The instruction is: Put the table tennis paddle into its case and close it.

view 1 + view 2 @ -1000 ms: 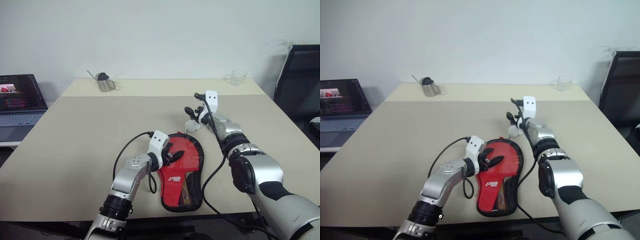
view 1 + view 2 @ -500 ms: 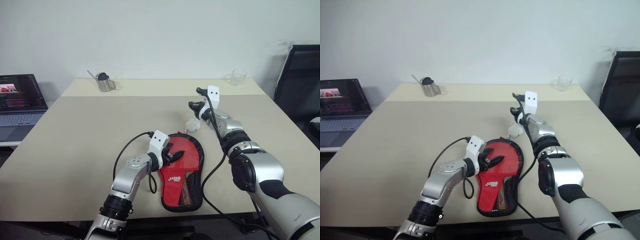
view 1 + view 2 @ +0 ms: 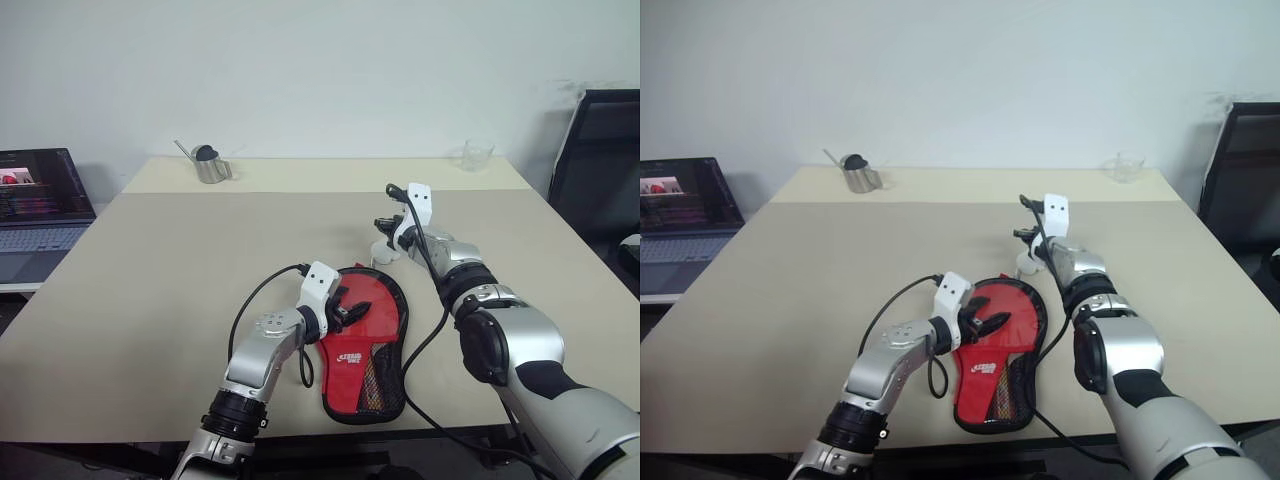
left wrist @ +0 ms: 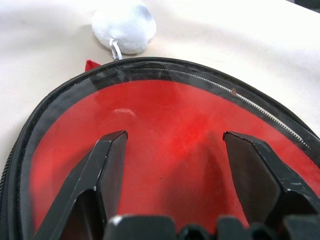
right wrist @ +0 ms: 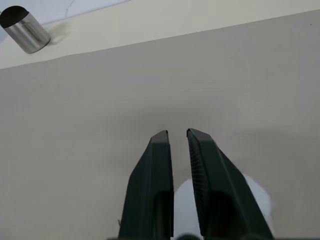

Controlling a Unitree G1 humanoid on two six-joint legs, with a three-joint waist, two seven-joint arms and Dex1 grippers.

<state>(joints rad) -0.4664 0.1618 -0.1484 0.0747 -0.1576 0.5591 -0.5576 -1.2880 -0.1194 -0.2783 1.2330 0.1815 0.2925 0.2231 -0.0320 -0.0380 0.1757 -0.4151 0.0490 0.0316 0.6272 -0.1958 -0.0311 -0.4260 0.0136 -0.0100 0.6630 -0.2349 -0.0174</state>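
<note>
Item, the case (image 3: 362,340): I find it flat on the near part of the table (image 3: 180,270), round end away from me, narrow end toward the near edge. My left gripper (image 3: 343,309) sits over its round end, its fingers (image 4: 107,165) spread wide and apart from each other, gripping nothing. My right gripper (image 3: 382,226) is further out, beyond the round end, above the white ball (image 3: 383,250). Its fingers (image 5: 155,170) are drawn almost together with a thin slit between; whether they pinch the cord I cannot tell.

Item, views. My left wrist view gives the zip teeth (image 4: 250,102) running along the black edging, the cord fitting at the ball, and a glossy red surface between the spread fingers; whether that is the table tennis paddle (image 4: 170,150) face or the case itself I cannot tell. My right wrist view shows the ball under the fingers and a metal cup (image 5: 25,30) far off. The head views add a laptop (image 3: 38,205), a glass (image 3: 477,154) and a chair (image 3: 600,160).

Item, appearance. Red outside, white lettering (image 3: 349,357), black mesh pocket (image 3: 381,384) on the narrow end, black rim all round.
</note>
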